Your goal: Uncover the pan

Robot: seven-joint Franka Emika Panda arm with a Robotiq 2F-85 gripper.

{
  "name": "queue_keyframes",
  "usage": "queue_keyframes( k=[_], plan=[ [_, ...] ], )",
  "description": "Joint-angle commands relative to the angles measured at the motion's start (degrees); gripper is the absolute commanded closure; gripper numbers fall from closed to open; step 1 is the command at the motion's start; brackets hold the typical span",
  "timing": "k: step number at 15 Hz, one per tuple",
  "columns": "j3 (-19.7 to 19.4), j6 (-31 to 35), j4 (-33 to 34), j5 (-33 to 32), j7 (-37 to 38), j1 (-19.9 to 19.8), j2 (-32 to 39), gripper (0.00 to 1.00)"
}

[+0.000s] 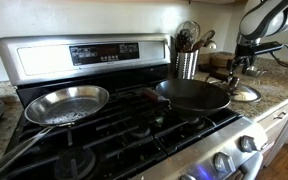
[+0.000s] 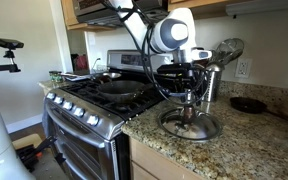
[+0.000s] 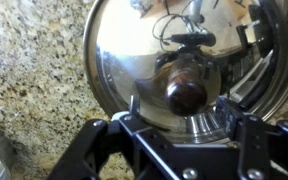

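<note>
The black non-stick pan (image 1: 194, 95) sits uncovered on a back burner of the stove, and it also shows in an exterior view (image 2: 119, 88). The round steel lid (image 1: 246, 94) with a dark knob lies flat on the granite counter beside the stove; it shows in both exterior views (image 2: 189, 126) and fills the wrist view (image 3: 124, 60). My gripper (image 3: 184, 105) hangs just over the lid, with its fingers apart on either side of the knob (image 3: 184, 92) and not touching it. It shows in both exterior views (image 1: 246, 72) (image 2: 189, 102).
A shiny steel frying pan (image 1: 66, 103) sits on another burner. A utensil holder (image 1: 187, 60) stands at the back by the stove. A small dark pan (image 2: 249, 104) lies further along the counter. The counter edge (image 2: 154, 135) runs near the lid.
</note>
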Motion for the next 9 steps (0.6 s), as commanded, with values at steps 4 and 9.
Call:
queue_keyframes(
  k=[4, 9],
  plan=[
    [2.1, -13.3, -0.3, 5.5, -10.2, -1.7, -9.6, 0.0],
    [1.6, -17.7, 1.8, 5.6, -9.9, -0.9, -10.2, 0.0]
  ],
)
